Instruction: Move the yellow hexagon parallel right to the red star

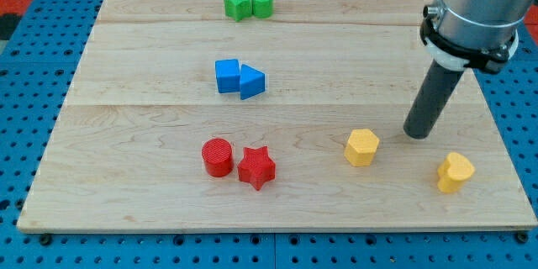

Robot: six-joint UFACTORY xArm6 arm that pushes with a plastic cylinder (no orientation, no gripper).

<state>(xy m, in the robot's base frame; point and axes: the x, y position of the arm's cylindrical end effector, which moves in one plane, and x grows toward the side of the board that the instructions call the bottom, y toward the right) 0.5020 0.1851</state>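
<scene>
The yellow hexagon (361, 147) lies on the wooden board at the view's lower right of centre. The red star (256, 168) lies to its left and slightly lower, close to a red cylinder (218, 157) on its left. My tip (416, 134) rests on the board just right of the yellow hexagon and slightly above it, with a small gap between them. A second yellow block, heart-like in shape (455, 172), lies to the lower right of my tip.
A blue cube (227, 76) and a blue triangular block (251, 81) touch near the board's centre. Two green blocks (239, 5) (262, 2) sit at the top edge. The board (126, 134) lies on a blue pegboard.
</scene>
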